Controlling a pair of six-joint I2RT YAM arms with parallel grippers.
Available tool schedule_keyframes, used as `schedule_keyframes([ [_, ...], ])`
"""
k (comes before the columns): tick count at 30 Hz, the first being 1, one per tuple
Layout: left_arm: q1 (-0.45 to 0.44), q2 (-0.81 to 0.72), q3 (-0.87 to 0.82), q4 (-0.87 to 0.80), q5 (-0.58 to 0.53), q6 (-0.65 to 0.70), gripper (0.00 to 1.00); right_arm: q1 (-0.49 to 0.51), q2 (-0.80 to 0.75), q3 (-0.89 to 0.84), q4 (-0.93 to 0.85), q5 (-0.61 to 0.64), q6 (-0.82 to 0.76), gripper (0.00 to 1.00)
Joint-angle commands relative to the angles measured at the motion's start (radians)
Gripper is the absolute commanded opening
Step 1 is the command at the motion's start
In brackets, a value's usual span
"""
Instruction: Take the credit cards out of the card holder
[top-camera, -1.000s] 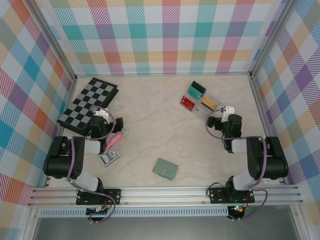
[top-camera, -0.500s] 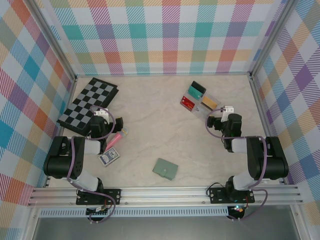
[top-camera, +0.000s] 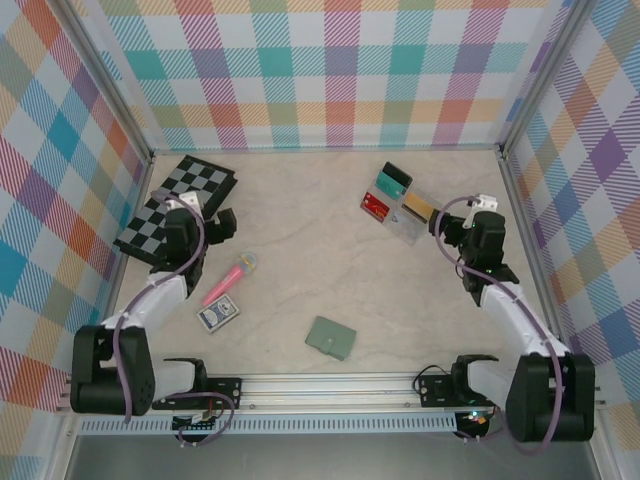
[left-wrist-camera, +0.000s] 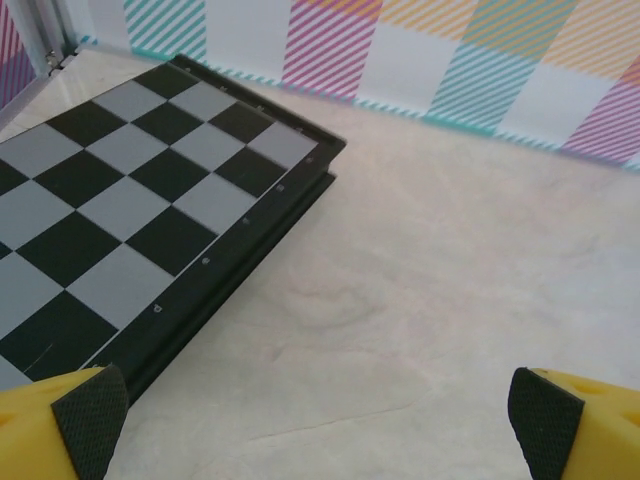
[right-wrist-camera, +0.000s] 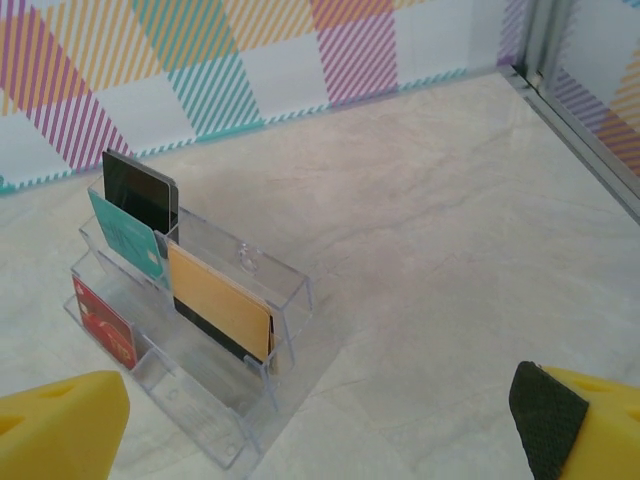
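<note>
Grey-green and soft-looking, the card holder (top-camera: 330, 338) lies shut and flat at lower centre of the top view. Its long axis tilts from upper left to lower right. It rests on a pale marbled table (top-camera: 300, 250) ringed by plaid walls (top-camera: 320, 70). Red, teal, gold and dark credit cards (right-wrist-camera: 220, 300) stand upright in a clear tray (right-wrist-camera: 292, 292) at upper right. The left gripper (left-wrist-camera: 320, 425) and right gripper (right-wrist-camera: 310, 430) are both spread wide, holding nothing.

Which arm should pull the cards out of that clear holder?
Right. Its open right gripper faces the cards in the clear holder; the left gripper is far over by the checkerboard.
</note>
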Motion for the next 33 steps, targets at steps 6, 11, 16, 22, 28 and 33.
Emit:
schedule_keyframes([
  [6, -0.008, -0.095, 0.242, -0.598, 0.008, -0.199, 1.00, -0.004, 0.036, 0.323, -0.677, -0.160, 0.190, 1.00],
  [11, -0.008, -0.076, 0.335, -0.726, 0.094, -0.189, 1.00, 0.054, 0.090, 0.396, -0.794, -0.359, 0.204, 1.00],
  [16, -0.008, -0.106, 0.336, -0.734, 0.066, -0.194, 1.00, 0.280, 0.142, 0.418, -0.814, -0.347, 0.183, 1.00],
  [22, -0.008, -0.094, 0.339, -0.744, 0.062, -0.201, 1.00, 0.518, 0.374, 0.451, -0.787, -0.391, 0.173, 1.00],
  [28, -0.008, -0.087, 0.356, -0.768, 0.049, -0.199, 1.00, 0.702, 0.581, 0.552, -0.868, -0.334, 0.116, 1.00],
  [33, -0.007, -0.065, 0.392, -0.802, 0.063, -0.189, 1.00, 0.822, 0.694, 0.635, -0.985, -0.281, 0.037, 0.98],
])
